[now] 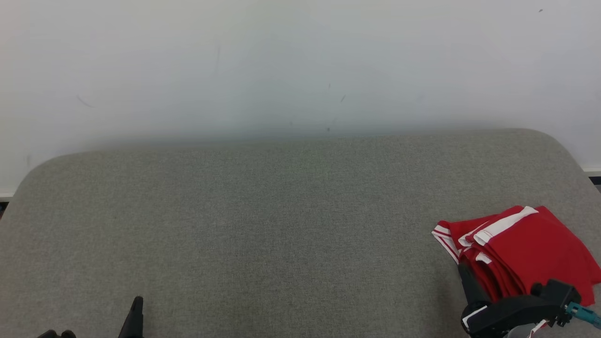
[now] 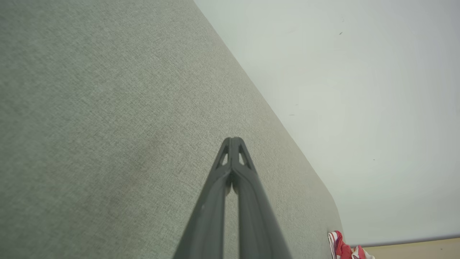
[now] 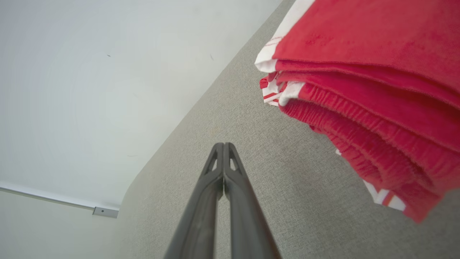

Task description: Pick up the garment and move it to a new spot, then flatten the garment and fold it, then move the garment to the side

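Observation:
The garment [image 1: 526,251] is red with white trim and lies folded in several layers at the right end of the grey fabric surface [image 1: 281,225]. In the right wrist view the garment [image 3: 377,90] sits to the right of my right gripper [image 3: 223,145], whose fingers are shut with nothing between them and do not touch the cloth. In the head view my right gripper [image 1: 465,270] rests by the garment's near left edge. My left gripper [image 2: 233,140] is shut and empty over bare fabric, and its tip [image 1: 137,303] shows at the lower left. A corner of the garment [image 2: 339,244] appears far off.
A pale wall [image 1: 300,61] rises directly behind the grey surface. The surface has rounded back corners, and its right edge runs close to the garment. A strip of floor and a baseboard [image 3: 54,205] show past the surface's end.

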Available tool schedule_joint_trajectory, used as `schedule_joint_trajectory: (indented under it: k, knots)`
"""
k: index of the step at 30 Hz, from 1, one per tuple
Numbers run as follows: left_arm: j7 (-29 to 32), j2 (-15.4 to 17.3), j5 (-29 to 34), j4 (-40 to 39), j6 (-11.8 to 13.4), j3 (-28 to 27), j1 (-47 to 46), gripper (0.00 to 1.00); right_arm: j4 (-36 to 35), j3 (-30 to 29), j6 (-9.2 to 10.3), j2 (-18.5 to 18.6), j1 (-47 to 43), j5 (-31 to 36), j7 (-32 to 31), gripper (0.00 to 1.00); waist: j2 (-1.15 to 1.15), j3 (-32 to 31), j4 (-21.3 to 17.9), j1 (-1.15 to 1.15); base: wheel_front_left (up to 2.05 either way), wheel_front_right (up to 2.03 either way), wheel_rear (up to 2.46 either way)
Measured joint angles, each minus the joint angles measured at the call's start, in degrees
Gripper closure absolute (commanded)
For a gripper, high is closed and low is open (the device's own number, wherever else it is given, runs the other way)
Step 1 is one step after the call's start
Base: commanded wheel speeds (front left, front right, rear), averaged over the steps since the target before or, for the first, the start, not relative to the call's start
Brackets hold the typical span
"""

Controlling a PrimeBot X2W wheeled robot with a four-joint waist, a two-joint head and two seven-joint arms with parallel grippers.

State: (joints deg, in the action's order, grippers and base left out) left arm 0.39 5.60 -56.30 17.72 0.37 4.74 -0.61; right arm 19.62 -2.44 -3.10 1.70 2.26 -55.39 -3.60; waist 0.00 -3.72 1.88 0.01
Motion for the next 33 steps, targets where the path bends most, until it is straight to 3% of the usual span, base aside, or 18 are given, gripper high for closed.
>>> schedule_joint_trajectory:
  k: [33]
  knots:
    - [4.00, -1.99, -22.32, -0.24, -4.64, -6.27, -2.33, 1.00, -1.49, -3.35, -2.48, 0.21, 1.87, -23.28, -1.94, 1.00, 0.00, 2.46, -1.20, -0.01, 0.00, 0.00, 0.00]
